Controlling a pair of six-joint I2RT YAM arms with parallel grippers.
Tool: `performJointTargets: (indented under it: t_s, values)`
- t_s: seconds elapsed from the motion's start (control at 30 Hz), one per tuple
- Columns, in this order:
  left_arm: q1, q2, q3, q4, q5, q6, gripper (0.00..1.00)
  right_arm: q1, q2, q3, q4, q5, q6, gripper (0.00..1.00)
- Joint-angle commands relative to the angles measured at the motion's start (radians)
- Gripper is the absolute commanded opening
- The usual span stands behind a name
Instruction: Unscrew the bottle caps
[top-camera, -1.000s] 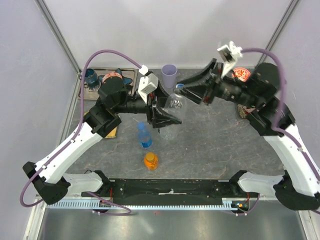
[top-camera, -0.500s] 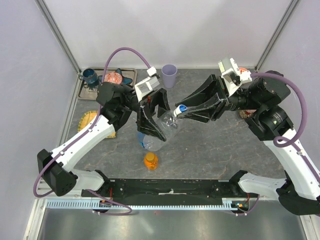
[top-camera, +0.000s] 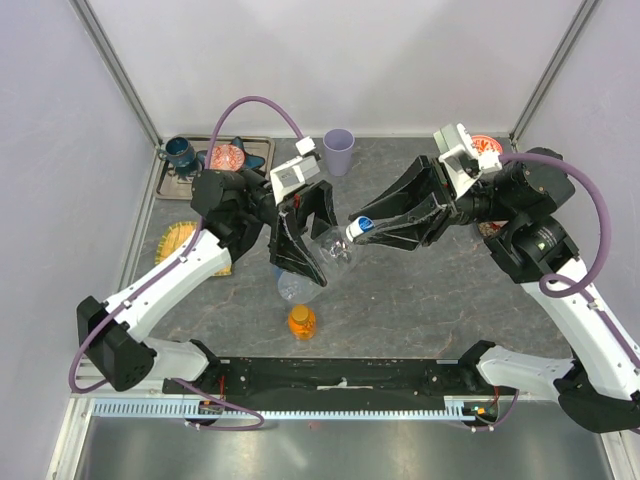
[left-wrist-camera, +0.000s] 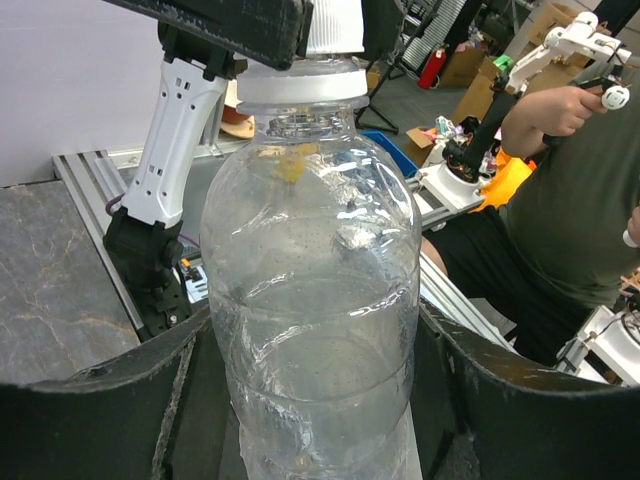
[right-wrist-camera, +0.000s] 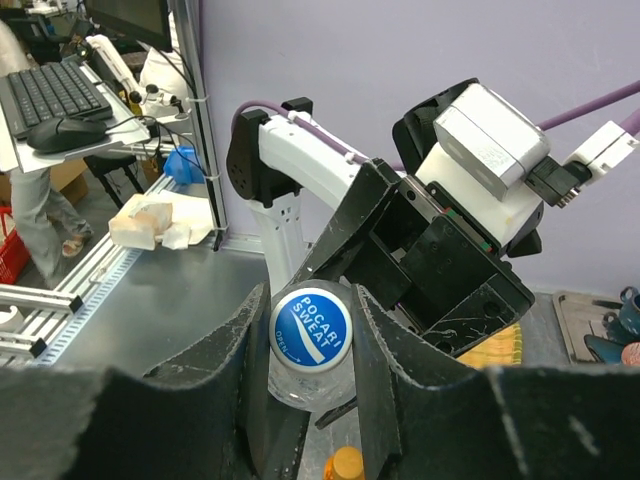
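My left gripper (top-camera: 318, 245) is shut on the body of the plain clear bottle (top-camera: 337, 250) and holds it tilted above the table. In the left wrist view the bottle (left-wrist-camera: 310, 300) fills the gap between the left gripper (left-wrist-camera: 315, 400). My right gripper (top-camera: 362, 226) is shut on the bottle's blue cap (top-camera: 363, 224). In the right wrist view the cap (right-wrist-camera: 312, 325) sits between the fingers of the right gripper (right-wrist-camera: 312, 332). A blue-label bottle (top-camera: 291, 286) and the short orange bottle (top-camera: 302, 321) with its orange cap (right-wrist-camera: 345, 465) stand below. The green-label bottle is out of view.
A purple cup (top-camera: 338, 150) stands at the back. A tray (top-camera: 262, 148) at the back left holds a dark mug (top-camera: 181, 152) and a red-patterned dish (top-camera: 227, 157). A yellow item (top-camera: 178, 240) lies at the left and a red-patterned item (top-camera: 486, 147) at the back right.
The left arm swung the clear bottle and tilted it toward the right arm. The right gripper shifted and stayed closed on the cap. Little moved in the last half second.
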Motion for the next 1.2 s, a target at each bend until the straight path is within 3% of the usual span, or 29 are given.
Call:
performJointTargets:
  t_s: [0.0, 0.17, 0.63, 0.8, 0.87, 0.93, 1.0, 1.17]
  values:
    - [0.021, -0.044, 0.018, -0.125, -0.063, 0.138, 0.25, 0.000, -0.019, 0.014, -0.018, 0.007, 0.065, 0.21]
    - [0.027, -0.064, 0.015, -0.226, -0.072, 0.219, 0.26, -0.019, 0.004, 0.069, -0.050, 0.081, 0.101, 0.27]
    - [0.045, -0.118, 0.020, -0.474, -0.089, 0.429, 0.26, -0.022, 0.033, 0.130, -0.084, 0.196, 0.120, 0.69]
    - [0.056, -0.127, 0.038, -0.594, -0.161, 0.538, 0.26, -0.022, 0.032, 0.155, -0.136, 0.416, 0.111, 0.77]
    - [0.054, -0.133, 0.075, -0.769, -0.262, 0.677, 0.26, -0.022, 0.042, 0.173, -0.173, 0.505, 0.126, 0.78]
    - [0.054, -0.147, 0.100, -0.921, -0.450, 0.804, 0.27, -0.023, 0.058, 0.211, -0.230, 0.643, 0.155, 0.79]
    - [0.048, -0.163, 0.101, -0.972, -0.663, 0.871, 0.28, -0.022, 0.075, 0.265, -0.291, 0.760, 0.186, 0.79]
    - [0.002, -0.196, 0.086, -1.037, -1.050, 1.017, 0.28, -0.022, 0.139, 0.351, -0.383, 0.878, 0.287, 0.79]
